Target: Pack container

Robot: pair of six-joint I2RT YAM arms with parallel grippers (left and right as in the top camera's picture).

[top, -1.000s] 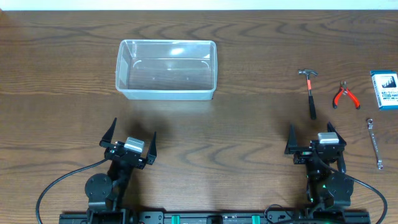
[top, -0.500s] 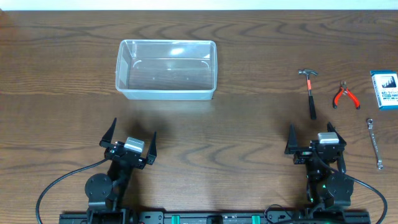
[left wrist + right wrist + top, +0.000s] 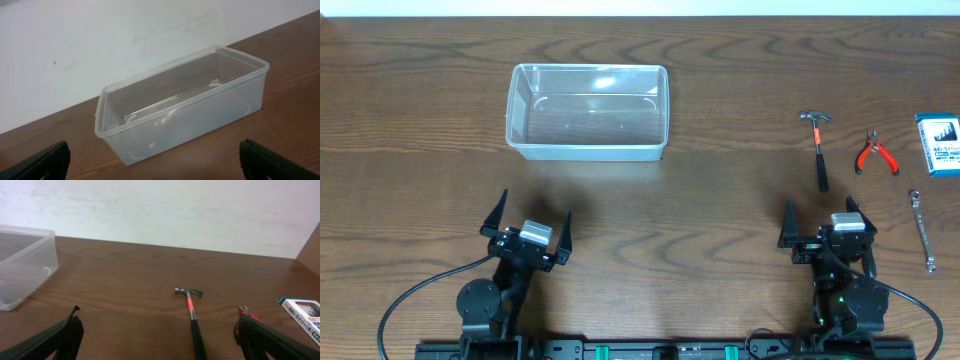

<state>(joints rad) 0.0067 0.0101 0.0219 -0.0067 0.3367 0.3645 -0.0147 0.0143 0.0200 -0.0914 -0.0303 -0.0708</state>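
The clear rectangular plastic container [image 3: 586,150] sits empty at 11 o'clock on the brown wooden table [image 3: 720,210], long axis running 9 to 3. It lies toward 1 o'clock from the left jaws, the nearer pair, which are spread wide and hold nothing. The right jaws, equally wide and empty, face the small orange-and-black-handled hammer [image 3: 819,160] at 12 o'clock, probably the first pick. Print on the blue-and-white card pack [image 3: 938,145] is only partly legible.
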